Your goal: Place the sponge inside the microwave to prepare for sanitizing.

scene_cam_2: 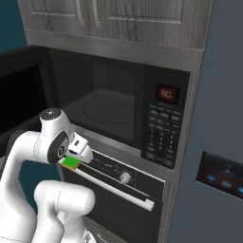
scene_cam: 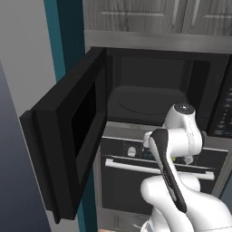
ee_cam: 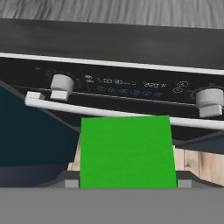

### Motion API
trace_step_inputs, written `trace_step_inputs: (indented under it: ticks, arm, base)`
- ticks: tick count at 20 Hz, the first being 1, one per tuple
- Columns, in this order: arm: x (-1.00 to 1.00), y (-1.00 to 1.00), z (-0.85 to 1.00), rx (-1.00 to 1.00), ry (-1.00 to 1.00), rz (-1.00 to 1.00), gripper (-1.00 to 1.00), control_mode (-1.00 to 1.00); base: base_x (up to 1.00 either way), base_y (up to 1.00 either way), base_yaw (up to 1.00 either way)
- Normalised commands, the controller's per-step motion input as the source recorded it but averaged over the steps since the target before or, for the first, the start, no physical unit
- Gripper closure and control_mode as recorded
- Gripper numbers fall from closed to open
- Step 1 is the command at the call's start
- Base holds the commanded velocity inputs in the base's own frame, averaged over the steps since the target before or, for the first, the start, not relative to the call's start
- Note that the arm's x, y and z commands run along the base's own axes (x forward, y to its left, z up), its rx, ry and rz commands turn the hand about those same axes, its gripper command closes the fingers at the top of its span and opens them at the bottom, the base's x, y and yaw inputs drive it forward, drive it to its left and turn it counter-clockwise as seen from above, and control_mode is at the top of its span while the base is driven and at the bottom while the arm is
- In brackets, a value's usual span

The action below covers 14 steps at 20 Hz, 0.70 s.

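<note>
The microwave (scene_cam: 149,97) stands open, its wide black door (scene_cam: 68,136) swung out to the left. Its dark cavity with a round turntable (scene_cam_2: 107,111) shows beside the keypad panel (scene_cam_2: 162,137) and red display (scene_cam_2: 167,93). My gripper (scene_cam_2: 72,162) hangs below the cavity, in front of the oven's control strip, shut on the sponge (scene_cam_2: 71,163), a flat green piece. In the hand view the sponge (ee_cam: 127,151) sits between the two fingertips (ee_cam: 72,183) and covers the lower middle of the picture.
A black oven (scene_cam_2: 118,194) with knobs (ee_cam: 62,83) and a white bar handle (ee_cam: 113,112) sits directly under the microwave. Grey wood cabinets (scene_cam_2: 118,19) hang above. A dark tall panel (scene_cam_2: 218,142) stands at the right, and wooden floor (ee_cam: 201,164) lies below.
</note>
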Motion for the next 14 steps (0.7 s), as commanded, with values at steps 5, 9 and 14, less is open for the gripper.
trace_step_inputs:
  ticks: [5, 9, 14]
  arm:
    - [0.0, 0.0, 0.21, -0.05, -0.15, 0.0, 1.0, -1.0]
    - [0.05, -0.01, 0.48, -0.16, -0.23, 0.0, 1.0, -1.0]
    - [0.0, -0.02, 0.68, -0.03, -0.21, 0.0, 1.0, -1.0]
  base:
    - [0.0, 0.0, 0.0]
    - [0.0, 0.0, 0.0]
    - [0.0, 0.0, 0.0]
